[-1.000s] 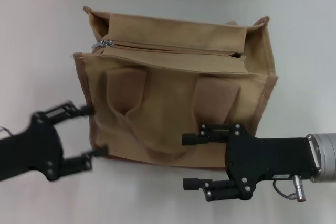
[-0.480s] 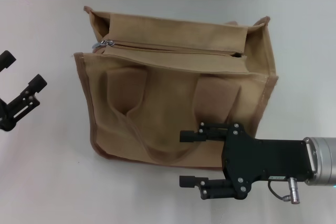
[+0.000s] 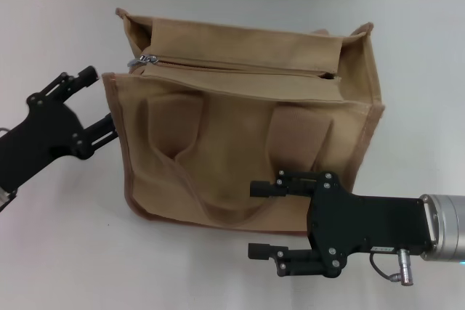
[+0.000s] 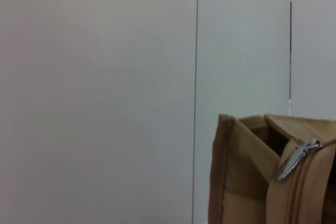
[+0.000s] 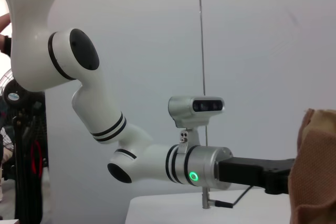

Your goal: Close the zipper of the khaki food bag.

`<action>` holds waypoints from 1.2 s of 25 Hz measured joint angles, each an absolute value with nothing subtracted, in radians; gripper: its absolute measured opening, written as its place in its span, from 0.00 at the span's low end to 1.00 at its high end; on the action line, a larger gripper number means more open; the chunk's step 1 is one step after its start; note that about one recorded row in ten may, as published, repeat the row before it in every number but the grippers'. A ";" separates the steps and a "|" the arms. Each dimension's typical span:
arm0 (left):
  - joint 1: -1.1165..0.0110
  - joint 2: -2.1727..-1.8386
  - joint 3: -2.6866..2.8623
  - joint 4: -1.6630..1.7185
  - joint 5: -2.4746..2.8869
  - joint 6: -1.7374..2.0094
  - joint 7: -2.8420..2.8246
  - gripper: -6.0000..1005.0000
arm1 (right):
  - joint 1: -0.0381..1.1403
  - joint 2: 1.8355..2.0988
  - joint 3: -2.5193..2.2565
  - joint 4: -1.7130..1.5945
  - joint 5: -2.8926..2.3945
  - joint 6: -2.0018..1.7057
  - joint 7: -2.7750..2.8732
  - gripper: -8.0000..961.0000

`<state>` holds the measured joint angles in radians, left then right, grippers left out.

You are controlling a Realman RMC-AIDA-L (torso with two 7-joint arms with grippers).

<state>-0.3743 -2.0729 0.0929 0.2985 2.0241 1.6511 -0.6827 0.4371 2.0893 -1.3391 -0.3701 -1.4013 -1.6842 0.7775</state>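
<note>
The khaki food bag (image 3: 240, 143) stands in the middle of the table in the head view, one looped handle lying down its front face. The zipper (image 3: 240, 68) runs across the top panel, with its silver pull tab (image 3: 147, 58) at the bag's left end. My left gripper (image 3: 98, 99) is open right beside the bag's left edge, just below the tab. My right gripper (image 3: 261, 219) is open at the bag's lower front right, holding nothing. The left wrist view shows the bag's corner (image 4: 236, 171) and the pull tab (image 4: 296, 161) close up.
The bag rests on a white table (image 3: 58, 237) with a grey wall behind it. In the right wrist view the white left arm (image 5: 131, 161) reaches toward the edge of the bag (image 5: 315, 166).
My left gripper swung out to the far left edge half a second ago and has come back beside the bag's upper left edge. The right gripper has barely shifted.
</note>
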 joint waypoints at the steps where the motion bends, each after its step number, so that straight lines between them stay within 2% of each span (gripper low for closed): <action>1: -0.383 -2.073 0.093 0.289 2.022 1.644 -0.683 0.73 | 0.437 2.089 -1.339 -0.363 -1.395 -1.685 0.772 0.75; 30: -0.397 -2.071 0.144 0.205 1.929 1.707 -0.752 0.69 | 0.429 2.091 -1.342 -0.329 -1.379 -1.697 0.770 0.75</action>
